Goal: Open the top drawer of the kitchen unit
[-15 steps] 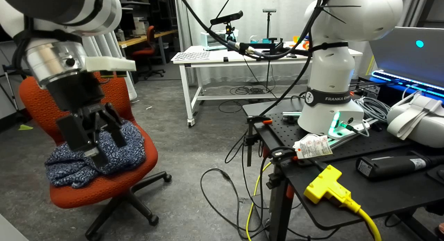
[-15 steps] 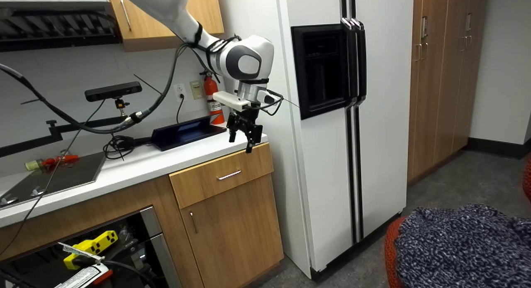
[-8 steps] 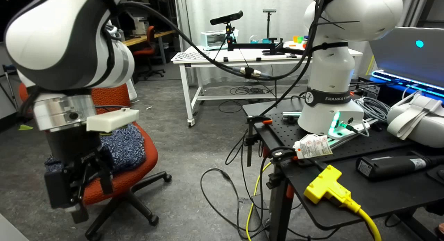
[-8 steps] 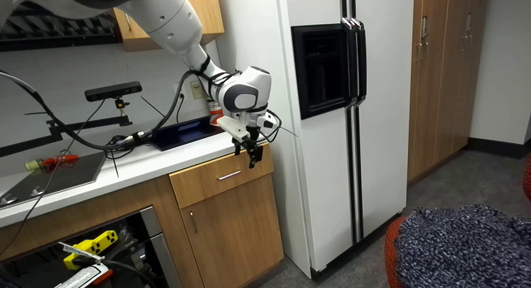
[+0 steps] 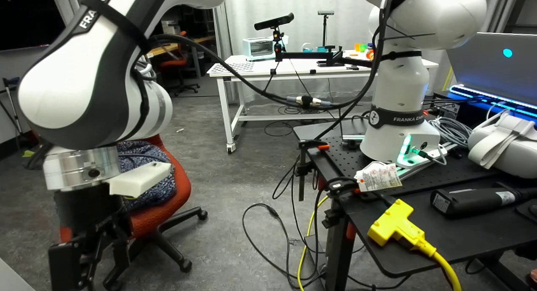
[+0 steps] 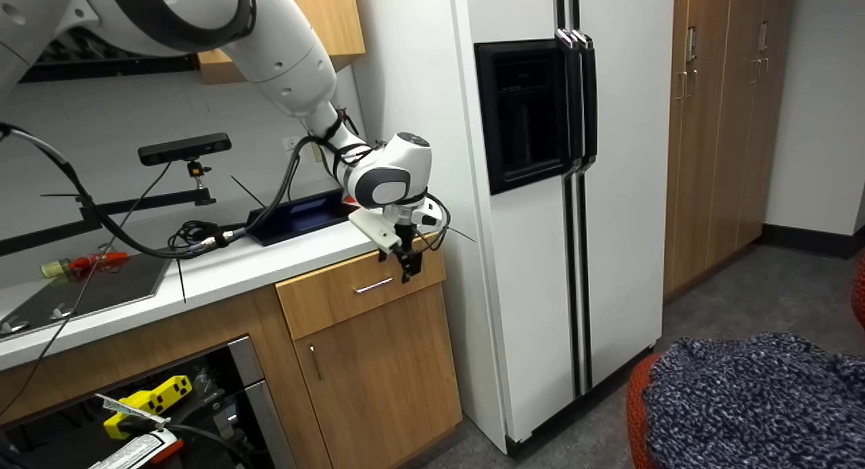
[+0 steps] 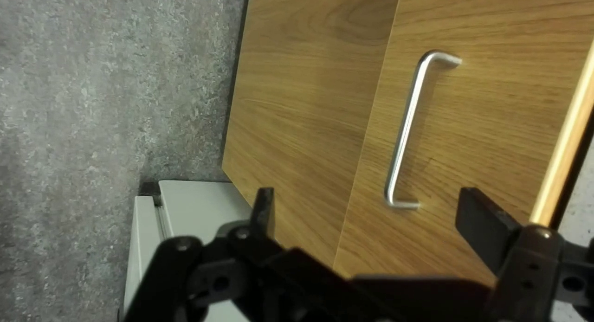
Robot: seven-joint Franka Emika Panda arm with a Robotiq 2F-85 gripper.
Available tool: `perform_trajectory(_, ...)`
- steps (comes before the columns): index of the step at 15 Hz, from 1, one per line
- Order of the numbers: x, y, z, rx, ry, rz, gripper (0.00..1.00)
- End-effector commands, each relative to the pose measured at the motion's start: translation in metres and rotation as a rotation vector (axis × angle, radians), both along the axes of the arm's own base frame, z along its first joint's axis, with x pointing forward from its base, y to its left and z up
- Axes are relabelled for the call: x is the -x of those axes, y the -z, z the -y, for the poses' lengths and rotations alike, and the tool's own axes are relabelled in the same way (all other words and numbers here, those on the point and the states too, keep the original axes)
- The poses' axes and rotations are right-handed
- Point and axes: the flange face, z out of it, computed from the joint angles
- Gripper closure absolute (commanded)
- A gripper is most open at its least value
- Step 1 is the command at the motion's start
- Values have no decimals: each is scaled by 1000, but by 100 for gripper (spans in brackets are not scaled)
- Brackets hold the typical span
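The top drawer is shut in an exterior view. Its wood-coloured front lies under the white counter and its inside is hidden. Its silver bar handle shows at the middle of the front. In the wrist view the drawer front fills the right side, with the handle just ahead of the fingers. My gripper is open and holds nothing. It hangs in front of the drawer's right part, beside the handle and a little higher. The wrist view shows its two fingers wide apart, not touching the handle.
A white fridge stands right of the drawer. Below the drawer is a wooden cupboard door. The white counter bears a dark blue tray. An orange chair with a knitted cloth stands behind the arm.
My gripper has moved down, from the height of the counter to in front of the drawer, and slightly left towards the handle. Its fingers stay open. The drawer has not moved.
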Motion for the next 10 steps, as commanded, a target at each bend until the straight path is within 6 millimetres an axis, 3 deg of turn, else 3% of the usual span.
perform_trajectory(1, -7, 11, -5, -75, -15, 22, 0)
perform_trajectory(10, -3, 54, -11, -142, -37, -32, 0)
